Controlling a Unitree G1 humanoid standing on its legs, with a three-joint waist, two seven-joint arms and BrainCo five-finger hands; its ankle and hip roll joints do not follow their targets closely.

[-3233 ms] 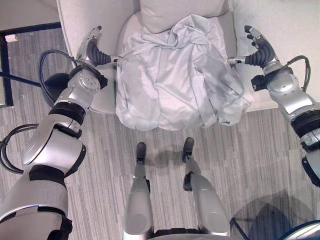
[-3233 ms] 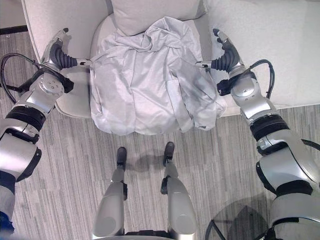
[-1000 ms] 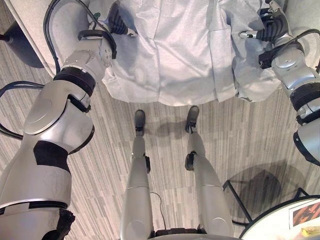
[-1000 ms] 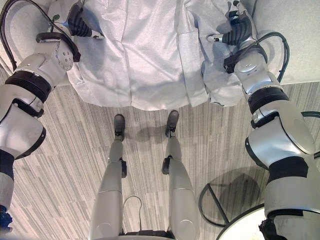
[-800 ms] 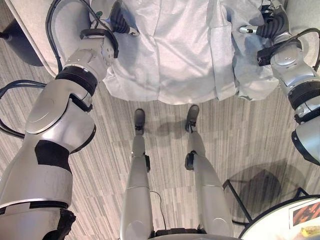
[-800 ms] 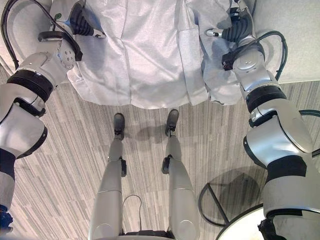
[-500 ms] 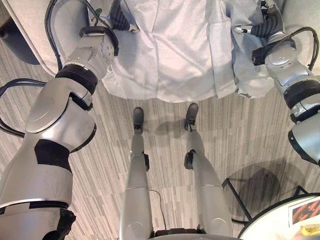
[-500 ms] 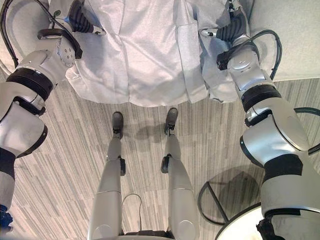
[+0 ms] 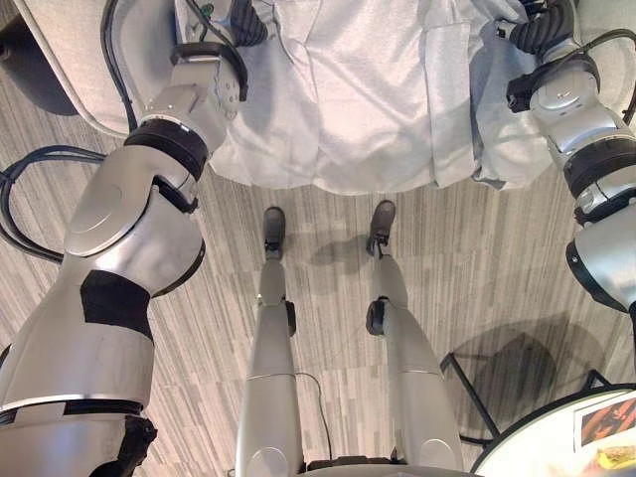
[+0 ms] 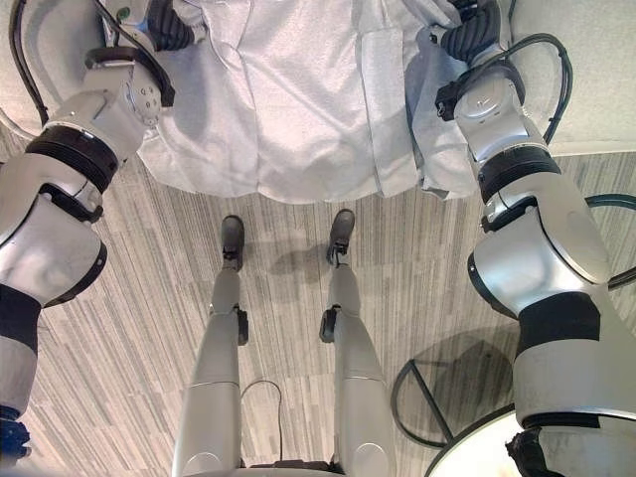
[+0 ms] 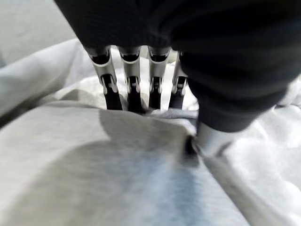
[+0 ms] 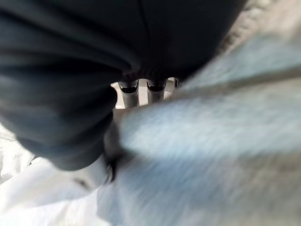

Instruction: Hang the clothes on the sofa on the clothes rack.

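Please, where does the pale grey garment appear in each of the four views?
Left eye view: garment, top centre, hanging over the sofa's front edge.
Right eye view: same, top centre.
Left wrist view: folds under the left hand.
Right wrist view: beside the right hand.
Shared landmark: the garment's lower hem.

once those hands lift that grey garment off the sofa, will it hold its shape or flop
Probably flop: the garment lies in soft creases and its hem droops over the sofa edge. It looks thin, so likely light. A fold bunches against the left hand's fingers, so it should gather easily; loose parts may trail toward the floor.
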